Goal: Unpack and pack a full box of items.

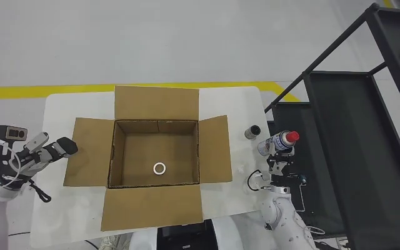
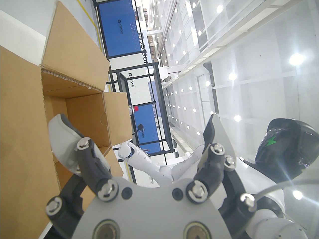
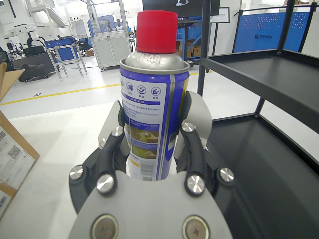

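Observation:
An open cardboard box (image 1: pixel 215 150) sits mid-table with all flaps spread; a small white ring (image 1: pixel 160 167) lies on its floor. My right gripper (image 3: pixel 154 115) is shut on a blue spray can (image 3: pixel 152 115) with a red cap, held upright beside the table's right edge, close to the black shelf cart. My left gripper (image 2: pixel 134 130) is open with nothing between its fingers, off the table's left side; in the top view the left gripper (image 1: pixel 62 147) sits next to the left flap. The box (image 2: pixel 82 105) rises beside it.
A small dark cylinder with a metal rim (image 1: pixel 252 132) stands on the white table (image 1: pixel 75 103) right of the box. A black metal shelf cart (image 1: pixel 337 125) stands close against the table's right side. A yellow floor line (image 1: pixel 62 91) runs behind the table.

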